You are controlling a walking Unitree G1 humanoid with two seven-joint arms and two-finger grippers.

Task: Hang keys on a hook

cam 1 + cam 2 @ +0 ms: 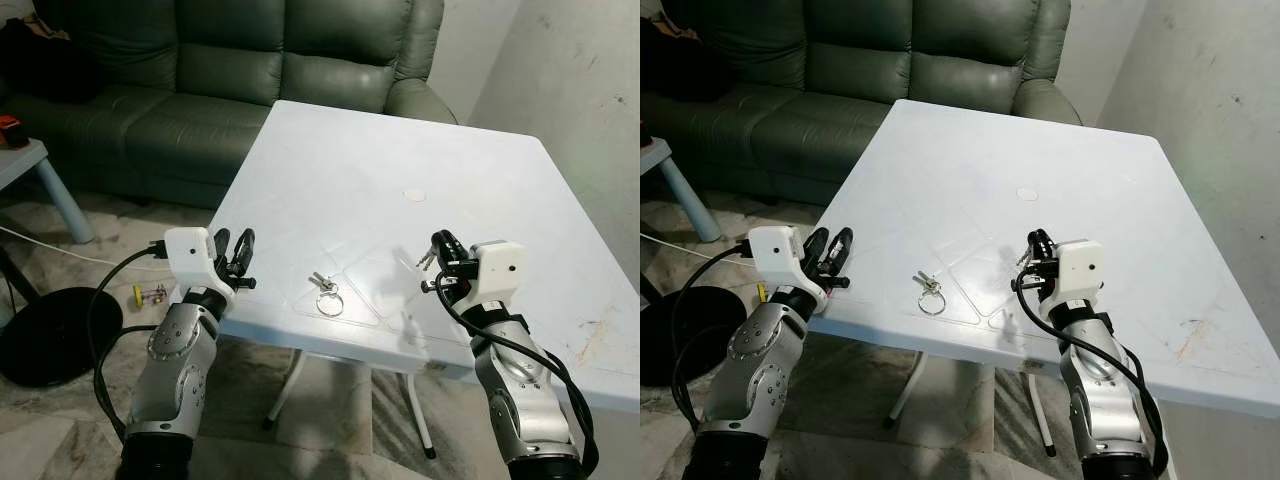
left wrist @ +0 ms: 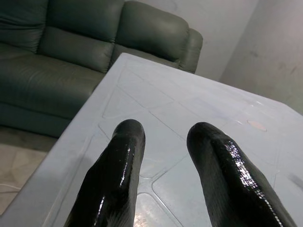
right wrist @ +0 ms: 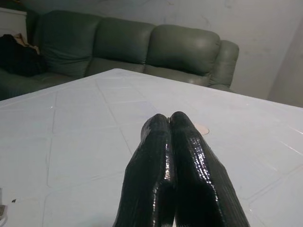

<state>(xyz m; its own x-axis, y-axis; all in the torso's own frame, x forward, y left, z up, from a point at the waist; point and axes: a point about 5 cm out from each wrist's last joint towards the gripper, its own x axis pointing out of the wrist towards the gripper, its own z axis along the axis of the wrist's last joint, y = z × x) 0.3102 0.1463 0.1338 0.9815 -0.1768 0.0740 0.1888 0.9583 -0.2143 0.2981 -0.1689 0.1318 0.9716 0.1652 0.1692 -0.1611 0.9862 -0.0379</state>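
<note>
Silver arms frame the near edge of a white plastic table (image 1: 400, 150) with faint moulded panel lines. At its near-left corner the left gripper (image 1: 232, 252) holds its 2 glossy black fingers (image 2: 116, 179) spread apart. Over the near-right part, the right gripper (image 1: 440, 255) has its fingers (image 3: 163, 175) pressed together, pinching a small silver metal piece. Between them, near the front edge, lie the keys (image 1: 327, 290) on a thin metal ring, touched by neither. Behind the table stands a green leather sofa (image 1: 250, 70); right of it, a scuffed pale wall (image 1: 590, 90). Marbled tiles cover the floor (image 1: 110, 225), where a round black base (image 1: 50, 335) and a cable (image 1: 60, 250) lie.
</note>
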